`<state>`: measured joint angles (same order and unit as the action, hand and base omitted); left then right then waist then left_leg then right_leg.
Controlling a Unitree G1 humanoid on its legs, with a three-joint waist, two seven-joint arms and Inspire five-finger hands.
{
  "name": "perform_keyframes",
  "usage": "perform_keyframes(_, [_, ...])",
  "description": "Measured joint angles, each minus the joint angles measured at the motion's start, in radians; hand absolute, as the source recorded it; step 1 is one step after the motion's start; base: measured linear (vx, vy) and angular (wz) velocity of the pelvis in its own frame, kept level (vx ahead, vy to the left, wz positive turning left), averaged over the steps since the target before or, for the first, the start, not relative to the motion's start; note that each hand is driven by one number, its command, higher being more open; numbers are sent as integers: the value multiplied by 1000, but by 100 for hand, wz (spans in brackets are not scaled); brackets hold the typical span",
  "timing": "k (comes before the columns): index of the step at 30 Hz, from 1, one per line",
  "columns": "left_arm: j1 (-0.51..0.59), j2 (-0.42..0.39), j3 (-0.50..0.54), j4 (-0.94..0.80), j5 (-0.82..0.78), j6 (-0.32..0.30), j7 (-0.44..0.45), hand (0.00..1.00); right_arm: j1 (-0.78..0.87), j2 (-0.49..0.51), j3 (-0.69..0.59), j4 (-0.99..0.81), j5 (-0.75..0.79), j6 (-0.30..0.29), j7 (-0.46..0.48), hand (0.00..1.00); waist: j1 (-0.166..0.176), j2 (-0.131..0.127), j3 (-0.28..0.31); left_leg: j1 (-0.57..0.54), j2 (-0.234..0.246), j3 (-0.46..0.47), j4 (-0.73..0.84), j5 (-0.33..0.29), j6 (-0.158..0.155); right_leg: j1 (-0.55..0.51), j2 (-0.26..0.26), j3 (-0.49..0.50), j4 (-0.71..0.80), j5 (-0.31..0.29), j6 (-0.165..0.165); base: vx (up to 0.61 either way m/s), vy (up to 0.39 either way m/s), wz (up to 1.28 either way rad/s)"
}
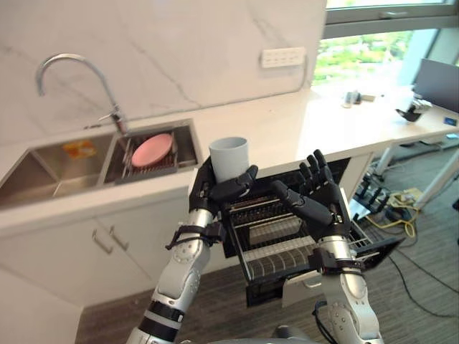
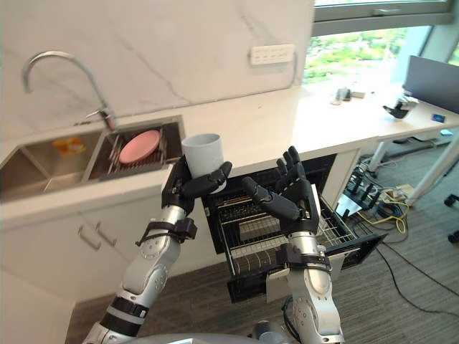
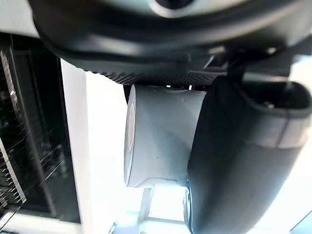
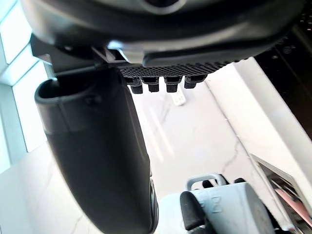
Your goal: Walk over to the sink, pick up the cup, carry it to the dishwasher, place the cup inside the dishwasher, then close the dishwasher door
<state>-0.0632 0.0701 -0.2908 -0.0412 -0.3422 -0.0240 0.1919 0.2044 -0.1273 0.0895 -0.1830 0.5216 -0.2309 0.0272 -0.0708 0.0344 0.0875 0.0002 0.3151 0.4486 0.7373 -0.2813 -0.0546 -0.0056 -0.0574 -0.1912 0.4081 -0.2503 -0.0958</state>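
Observation:
A pale grey cup (image 1: 229,158) is held upright in my left hand (image 1: 215,192), thumb and fingers curled round its lower part, above the front edge of the counter. The left wrist view shows the cup (image 3: 156,141) pressed between thumb and palm. The dishwasher (image 1: 301,236) stands open below the counter, its wire rack (image 1: 276,240) pulled out and its upright front with it. My right hand (image 1: 315,193) is raised over the rack, fingers straight and spread, holding nothing. In the right wrist view the cup (image 4: 219,209) sits in the other hand, past my right hand's thumb (image 4: 102,156).
A double steel sink (image 1: 50,168) with a curved tap (image 1: 79,79) lies left; a pink plate (image 1: 152,149) rests on a rack in its right basin. White cupboard doors (image 1: 107,251) are below. Cables and a desk (image 1: 423,115) are at the right.

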Motion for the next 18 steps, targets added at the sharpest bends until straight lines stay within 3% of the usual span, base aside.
perform_keyframes(1, [11, 2, 1, 0, 0, -3, -1, 0, 0, 0, -3, 8, 0, 0, 9, 100, 1, -1, -5, -6, -33, -44, -128, 5, -8, 10, -5, 31, -21, 16, 25, 398, 225, -110])
perform_keyframes(2, [20, 4, 4, 1, 1, -10, -1, 0, 1, -5, -6, 20, 0, 0, 18, 100, 0, 0, -12, -12, -63, -113, -321, 26, -41, 13, -11, 73, -43, 26, 42, 339, 219, -103])
perform_keyframes(4, [23, 6, 6, 1, 1, -18, -3, 0, 4, -17, -7, 36, 4, 0, 20, 100, -6, 0, -12, -16, -62, -194, -520, 95, -81, 23, -20, 118, -61, 35, 60, 332, 226, -91])
perform_keyframes(6, [33, 5, 5, 4, 1, -34, -23, 0, 7, -26, -14, 49, 5, 3, 20, 100, -12, 0, -12, -15, -55, -210, -614, 214, -79, 22, -43, 147, -59, 31, 98, 382, 339, -74])
perform_keyframes(8, [39, 4, -9, 7, 0, -62, -58, 0, 9, -38, -39, 49, 5, 4, 19, 100, -29, 30, -27, -13, -56, -210, -640, 478, -32, 24, -65, 183, -49, -8, 173, 309, 424, -58])
perform_keyframes(9, [39, 10, -16, 11, 0, -71, -70, 0, 9, -42, -45, 56, 5, 4, 18, 100, -36, 30, -32, 2, -59, -206, -638, 430, -76, 24, -75, 190, -45, -17, 189, 212, 466, -34])
perform_keyframes(10, [36, 29, -27, 11, -1, -87, -92, 0, 9, -34, -47, 59, 5, 4, 15, 100, -49, 7, -33, 29, -97, -209, -661, 385, -102, 23, -115, 195, -42, -27, 220, 128, 368, -16])
perform_keyframes(13, [24, 72, -30, 14, -13, -92, -105, 0, -2, -15, -43, 59, 4, 4, 17, 100, -52, -19, -39, 59, -189, -177, -698, 348, -79, 15, -205, 206, -86, 8, 292, 89, 348, -32])
perform_keyframes(16, [4, 71, -20, 14, -23, -92, -103, 0, -9, -14, -45, 76, 9, 6, 14, 100, -46, -22, -40, 69, -238, -174, -686, 307, -59, 13, -249, 208, -110, 42, 314, 4, 220, -39])
perform_keyframes(18, [-1, 69, -22, -3, -22, -77, -103, 0, -11, -3, -46, 101, 31, 19, 12, 100, -26, -27, -36, 73, -251, -168, -653, 236, -40, -39, -256, 181, -68, 78, 299, -33, 137, -89])
